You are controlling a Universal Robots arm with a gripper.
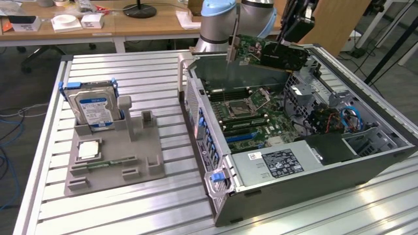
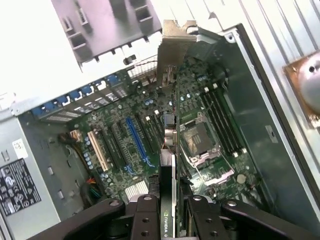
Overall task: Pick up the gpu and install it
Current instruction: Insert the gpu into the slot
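While the grey holder [image 1: 147, 161] on the exterior view's left keeps a hard drive [image 1: 95, 108] standing upright in it, the card [image 1: 265, 53] that matters is well away from it, up in the air over the far end of the open computer case [image 1: 196, 112]. The gripper [image 1: 282, 48] has it pinched by its upper edge, fingers closed narrow on the card. From this side its long axis runs across the case, the metal bracket [image 1: 232, 49] toward the exterior view's left and the other end dipping slightly to the right. It hangs clear above the motherboard [image 1: 255, 117], touching nothing below. The wrist view looks straight down the card [image 2: 169, 150], edge-on between the fingers [image 2: 145, 220]. That shows what the room view cannot: the card floats over the strip between the blue slot [image 2: 137, 140] and the processor socket [image 2: 200, 140]. It runs roughly the same way as the slot, I'd judge, but sits beside it, not over it.
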